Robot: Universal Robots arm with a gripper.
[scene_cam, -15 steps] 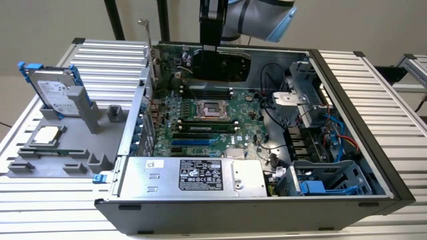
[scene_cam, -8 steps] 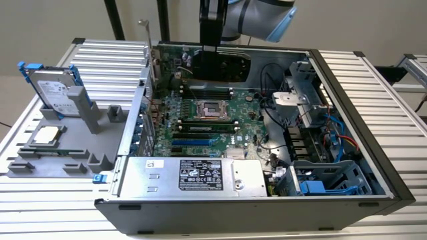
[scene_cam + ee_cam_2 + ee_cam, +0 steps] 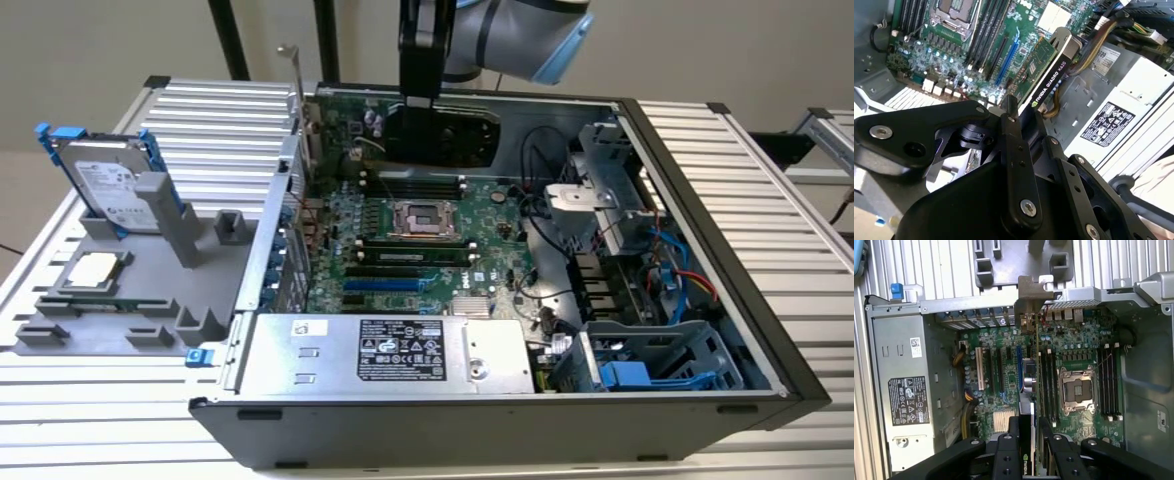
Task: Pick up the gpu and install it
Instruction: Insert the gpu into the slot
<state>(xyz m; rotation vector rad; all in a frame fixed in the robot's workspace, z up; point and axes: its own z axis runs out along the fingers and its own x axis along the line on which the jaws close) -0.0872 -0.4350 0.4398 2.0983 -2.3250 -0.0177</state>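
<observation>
The gripper (image 3: 1027,432) held the gpu (image 3: 1027,390) between its jaws, which stood narrow, with one of the fingers (image 3: 1005,450) on each face of the thin card. In the exterior view the card hung above the open computer case (image 3: 467,425), over the middle of the motherboard (image 3: 400,260), its black cooler turned to the camera. It did not touch a slot.
</observation>
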